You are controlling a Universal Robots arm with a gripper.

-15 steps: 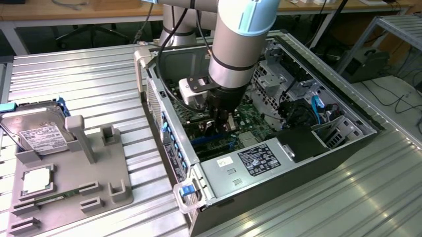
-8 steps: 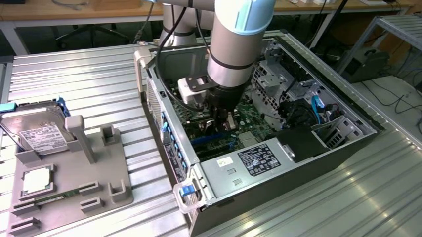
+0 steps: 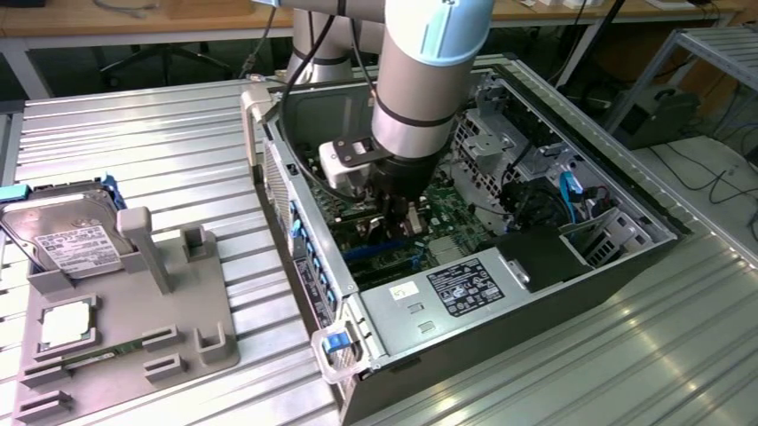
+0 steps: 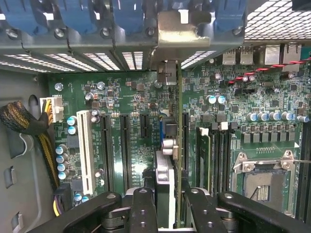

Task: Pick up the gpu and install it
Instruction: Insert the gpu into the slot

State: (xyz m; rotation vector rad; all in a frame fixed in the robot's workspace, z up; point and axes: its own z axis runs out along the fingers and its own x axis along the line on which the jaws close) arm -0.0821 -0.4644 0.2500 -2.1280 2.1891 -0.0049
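Gripper [image 4: 167, 206] is pinching thin, silver-bracketed gpu card [image 4: 179, 121].
Pickup done; it's hanging edge-down over green mobo [image 4: 121, 97] slot, prob. not seated yet.

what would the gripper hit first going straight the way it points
The gripper points at the motherboard. The gpu it holds edge-on would likely touch that board first, though the gap is hard to judge.

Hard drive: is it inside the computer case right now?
No, the hard drive stands in the grey tray on the exterior view's left, outside the open computer case.
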